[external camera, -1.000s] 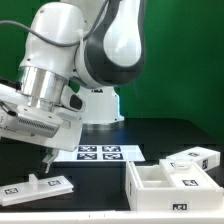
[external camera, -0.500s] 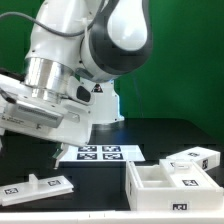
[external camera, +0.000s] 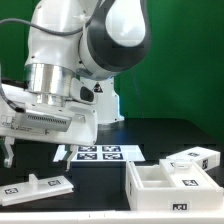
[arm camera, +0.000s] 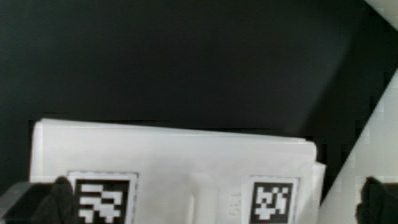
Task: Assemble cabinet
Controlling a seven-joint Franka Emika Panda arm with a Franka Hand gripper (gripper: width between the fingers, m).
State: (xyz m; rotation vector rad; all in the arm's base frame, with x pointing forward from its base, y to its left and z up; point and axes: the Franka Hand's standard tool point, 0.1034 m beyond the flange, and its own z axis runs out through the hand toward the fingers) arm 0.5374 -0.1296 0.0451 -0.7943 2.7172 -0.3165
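Note:
The cabinet body (external camera: 165, 186), an open white box with tags, lies at the exterior view's right. A flat white panel (external camera: 36, 185) with tags lies at the front left. Another white tagged part (external camera: 196, 158) lies behind the body. My gripper (external camera: 35, 157) hangs open above the left panel and holds nothing. In the wrist view the panel (arm camera: 178, 160) with its two tags fills the space below the gripper (arm camera: 196, 205). One dark fingertip (arm camera: 18, 200) stands off each side of the panel, apart from it.
The marker board (external camera: 100, 152) lies on the black table behind the left panel, in front of the arm's white base (external camera: 100, 105). A green wall closes the back.
The hand has turned and shifted toward the exterior view's right, so both fingers now hang side by side over the left panel. The parts on the table have not moved.

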